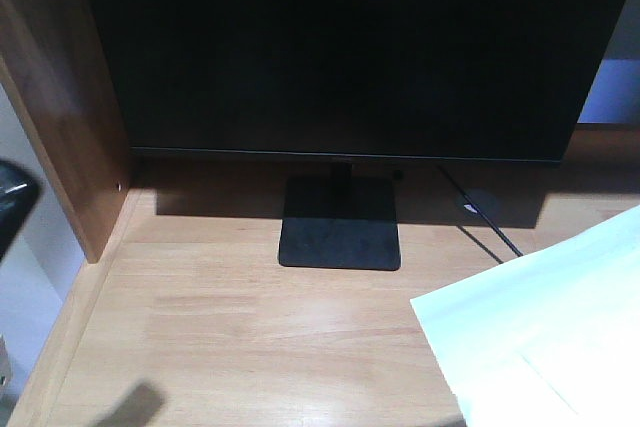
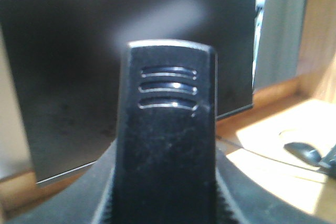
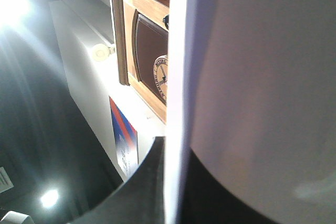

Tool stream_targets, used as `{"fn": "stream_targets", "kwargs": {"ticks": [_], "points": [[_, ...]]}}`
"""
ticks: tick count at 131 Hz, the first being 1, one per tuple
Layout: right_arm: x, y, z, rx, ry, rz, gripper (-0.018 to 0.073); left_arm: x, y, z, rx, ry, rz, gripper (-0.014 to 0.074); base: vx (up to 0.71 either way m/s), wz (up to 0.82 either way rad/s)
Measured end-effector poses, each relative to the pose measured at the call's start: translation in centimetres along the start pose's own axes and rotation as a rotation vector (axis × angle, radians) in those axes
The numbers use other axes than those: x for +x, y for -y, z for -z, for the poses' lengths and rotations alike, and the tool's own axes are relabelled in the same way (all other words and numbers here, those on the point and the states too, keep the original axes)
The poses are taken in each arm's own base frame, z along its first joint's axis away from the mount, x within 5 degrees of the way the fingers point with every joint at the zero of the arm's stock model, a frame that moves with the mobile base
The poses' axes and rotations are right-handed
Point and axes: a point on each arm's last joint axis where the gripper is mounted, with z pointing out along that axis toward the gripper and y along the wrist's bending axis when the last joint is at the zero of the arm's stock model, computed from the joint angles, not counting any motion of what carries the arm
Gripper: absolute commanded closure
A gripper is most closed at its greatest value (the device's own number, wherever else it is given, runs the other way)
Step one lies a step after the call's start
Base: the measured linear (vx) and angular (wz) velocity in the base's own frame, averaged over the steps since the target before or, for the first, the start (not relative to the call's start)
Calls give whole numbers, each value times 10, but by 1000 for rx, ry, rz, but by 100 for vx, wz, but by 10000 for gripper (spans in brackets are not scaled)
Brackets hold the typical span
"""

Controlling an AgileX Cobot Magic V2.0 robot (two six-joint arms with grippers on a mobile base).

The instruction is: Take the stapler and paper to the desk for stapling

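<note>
Between the dark fingers (image 2: pixel 89 198) of the left end effector (image 2: pixel 165 211), the black stapler (image 2: pixel 167 129) is held fast, with three grooves showing near its top. Beyond it stands a dark monitor (image 2: pixel 63 77). The right end effector (image 3: pixel 176 192) is closed narrowly on the white paper (image 3: pixel 252 77). The paper is gripped edge-on, rising from the fingers and filling the view to one side. In the front view, the sheet extends over the right part of the wooden counter (image 1: pixel 250 327), near the monitor's stand (image 1: pixel 340 232). Whether it touches the wood cannot be told.
</note>
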Motion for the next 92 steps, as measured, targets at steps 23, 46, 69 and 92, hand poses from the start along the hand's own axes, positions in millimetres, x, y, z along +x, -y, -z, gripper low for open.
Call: {"fn": "stream_targets", "kwargs": {"ticks": [23, 46, 69, 92], "points": [[0, 0, 0, 0, 0, 0, 566, 6, 0, -51, 9, -54, 35, 603, 0, 0], [0, 0, 0, 0, 0, 0, 566, 23, 1, -96, 21, -145, 28, 603, 0, 0], [0, 0, 0, 0, -1, 1, 566, 46, 1, -127, 44, -249, -70, 603, 0, 0], [0, 0, 0, 0, -1, 1, 566, 64, 3, -146, 85, -329, -182, 603, 0, 0]]}}
